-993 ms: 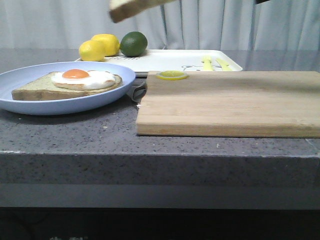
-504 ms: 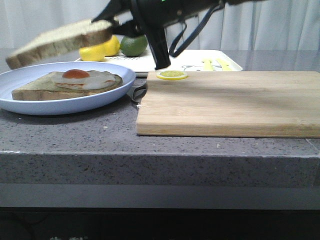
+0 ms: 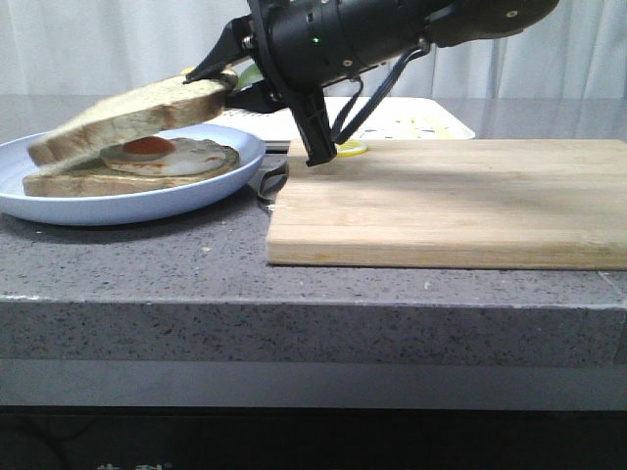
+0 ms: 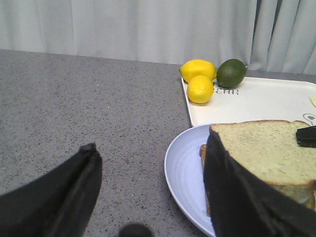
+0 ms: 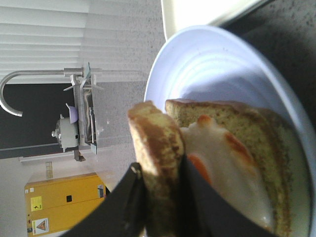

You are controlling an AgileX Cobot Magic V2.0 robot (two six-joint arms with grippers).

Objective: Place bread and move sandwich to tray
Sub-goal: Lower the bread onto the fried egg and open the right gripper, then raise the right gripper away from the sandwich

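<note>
My right gripper [image 3: 227, 86] pinches one edge of the flat brown-crusted toast slice [image 3: 127, 116], which slopes down away from it, just above the egg-topped sandwich on its round light-blue plate [image 3: 147, 186].

soft, even, fairly bright light fills all 3 views, with no harsh glare. in the front view the right gripper [image 3: 220, 83] and its arm read as a nearly featureless black mass with small highlights, and the bread [image 3: 132, 116] throws a dim shadow over the fried egg [image 3: 167, 155]. the cutting board [image 3: 451, 201] is sharp; the curtain behind is pale and washed out. in the left wrist view the left gripper's fingers [image 4: 237, 192] are dark, soft-edged and out of focus. the right wrist view is soft on the bread crust, and the tray corner [image 5: 207, 10] is blown out white.
</note>
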